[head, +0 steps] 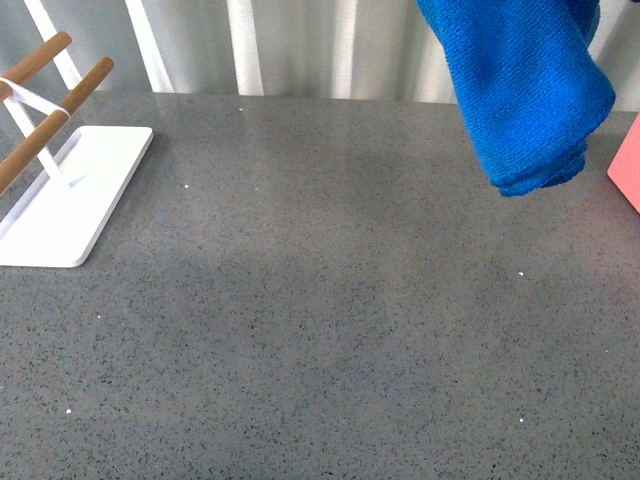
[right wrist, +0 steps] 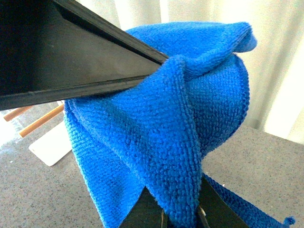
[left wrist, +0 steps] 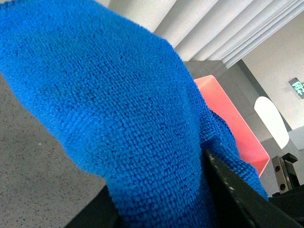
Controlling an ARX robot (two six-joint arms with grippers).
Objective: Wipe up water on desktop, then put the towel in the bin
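At the far left the white rack base [head: 60,205] stands on the counter [head: 320,330], wooden rods slanting over it. I can make out no water on the grey stone. Over to the right the towel [head: 525,95] hangs in the air, long way down, its folded end lowest and clear of the counter.

The left pincer [left wrist: 156,173] has cloth bunched against one dark finger [left wrist: 232,194], but I cannot tell whether it grips. The right pincer [right wrist: 180,213] looks nearly closed, a fold nipped in its narrow slot.

Just right of the towel sits the pink bin [left wrist: 228,118], nearer the left arm. What shows of its inside holds nothing.
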